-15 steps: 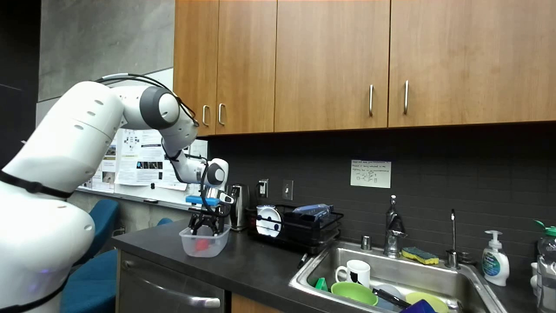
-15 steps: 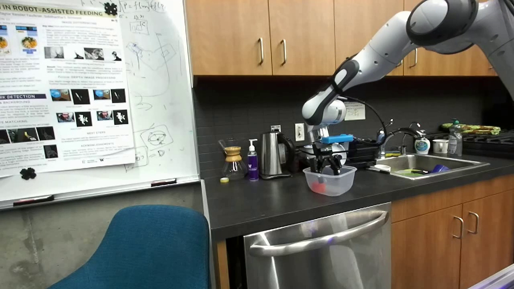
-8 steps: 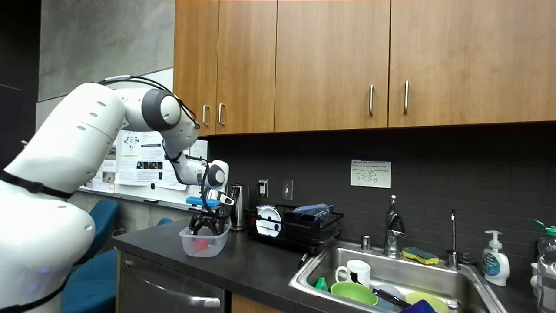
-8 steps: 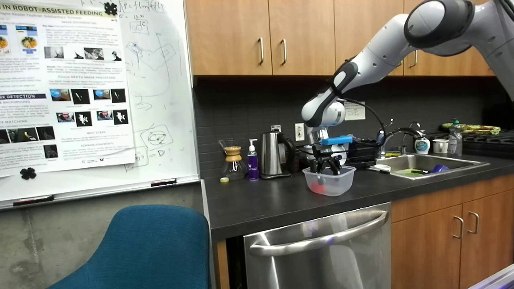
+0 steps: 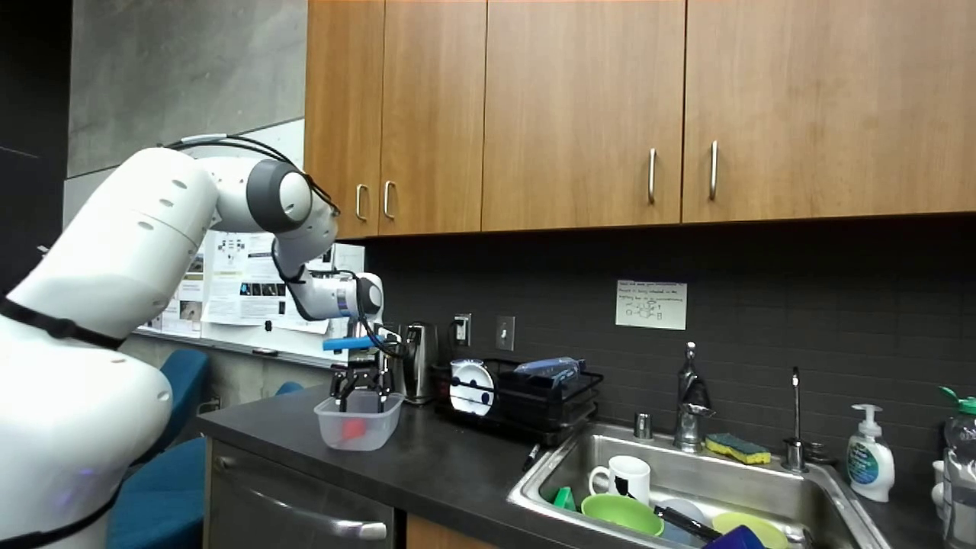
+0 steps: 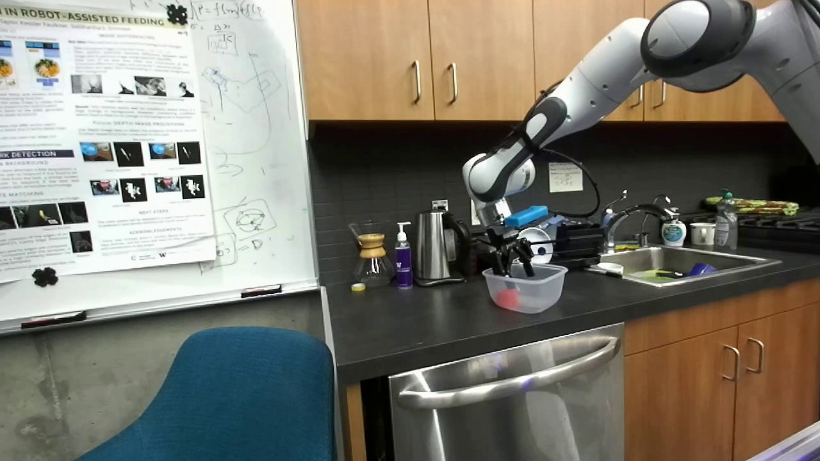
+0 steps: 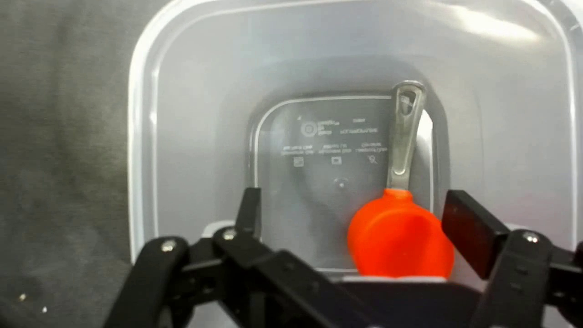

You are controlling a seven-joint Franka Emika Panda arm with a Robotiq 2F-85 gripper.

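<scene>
One cup [image 7: 398, 232] (orange-red) lies on the bottom of the tub [image 7: 189, 109]. Over it, the gripper [image 7: 354, 207] has its fingers [image 7: 473, 232] apart, holding nothing. I judge the cup light, rather stiff, maybe slippery; its flat handle [image 7: 403, 143] seems the surest place to take hold.

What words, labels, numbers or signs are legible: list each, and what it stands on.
On the poster, cut off at left:
"IN ROBOT-ASSISTED FEEDING"
"IMAGE DIFFERENCING"
"DEPTH IMAGE PROCESSING"
"RK DETECTION"
"& BACKGROUND"
"TE MATCHING"
"NEXT STEPS"
"ACKNOWLEDGEMENTS"
Too small, blurred or unsure: poster fine print, whiteboard handwriting, wall note, soap bottle label, purple bottle label, marks in the clear container.
</scene>
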